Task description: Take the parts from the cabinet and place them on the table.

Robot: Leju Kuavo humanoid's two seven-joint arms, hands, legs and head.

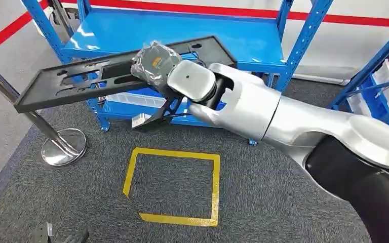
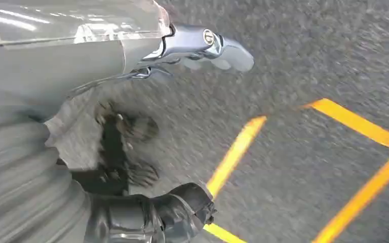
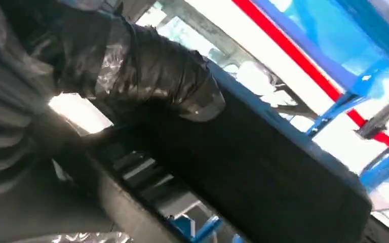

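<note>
While gripped at its near edge by right hand (image 1: 154, 63), long flat black part (image 1: 71, 83) held level in front of blue shelf rack (image 1: 182, 35), fingers wrapped on it, above grey carpet (image 1: 263, 192) with yellow square (image 1: 174, 185), chrome post (image 1: 61, 144) alongside, left hand (image 2: 131, 147) fingers blurred, cannot tell.

Long flat black part (image 1: 116, 76) with cut-out slots, held level in front of the blue cabinet (image 1: 182, 35).
</note>
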